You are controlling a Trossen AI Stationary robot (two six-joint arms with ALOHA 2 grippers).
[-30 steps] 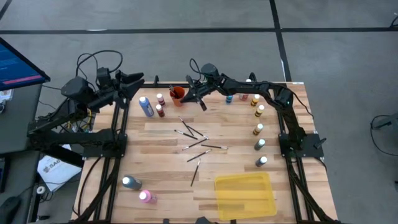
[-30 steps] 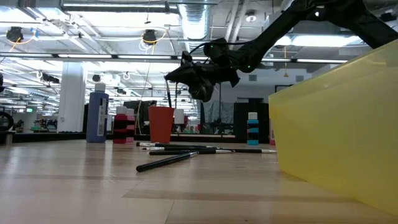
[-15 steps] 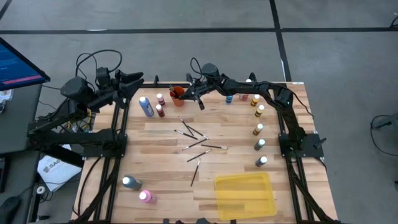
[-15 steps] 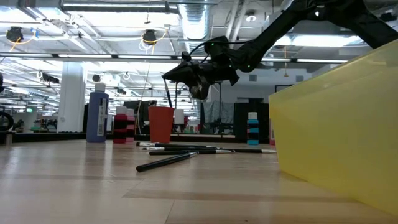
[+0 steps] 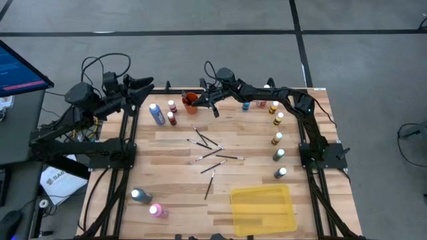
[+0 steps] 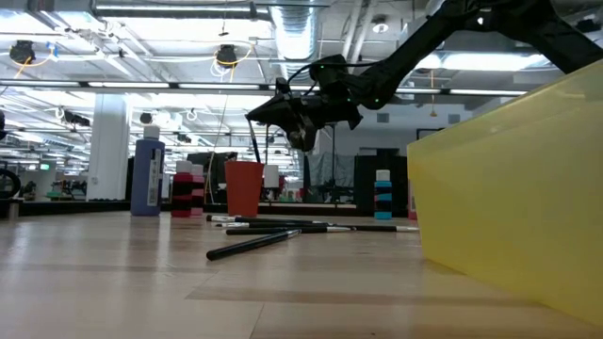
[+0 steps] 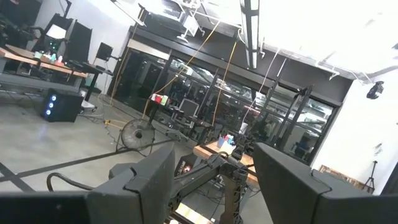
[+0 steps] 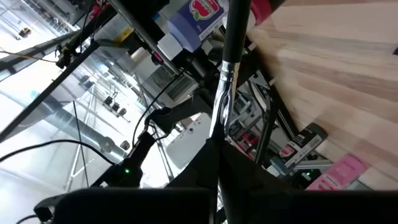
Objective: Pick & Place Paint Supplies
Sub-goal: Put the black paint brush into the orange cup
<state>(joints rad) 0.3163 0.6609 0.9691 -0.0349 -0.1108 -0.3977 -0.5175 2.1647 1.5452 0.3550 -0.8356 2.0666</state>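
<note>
My right gripper [image 5: 200,100] reaches over the table's far edge, beside the small orange cup [image 5: 190,100], and is shut on a thin dark paintbrush [image 8: 227,68]. In the low view the gripper [image 6: 259,117] stands above the cup [image 6: 244,188]. Several more paintbrushes [image 5: 212,153] lie flat in the middle of the table. White-capped paint bottles stand upright near the cup [image 5: 156,113], along the right side [image 5: 277,139] and at the near left [image 5: 139,195]. My left gripper [image 7: 214,180] is raised off the table's far left corner, open and with nothing in it. My right gripper pinches the paintbrush between its two fingers at the thin pale stretch by the silver ferrule [image 8: 216,127]. The fingers come nearly level from the table's right. The dark handle [image 8: 237,25] runs out past the fingertips. The brush is lifted clear of the table and hangs down toward the cup's mouth [image 6: 257,146].
A flat yellow tray [image 5: 262,209] lies at the near right and fills the right of the low view [image 6: 509,207]. A monitor [image 5: 20,67] stands off the table's left. Bare wood lies between the loose brushes and the left bottles.
My right gripper has turned a little at the wrist above the orange cup, staying shut on the brush.
</note>
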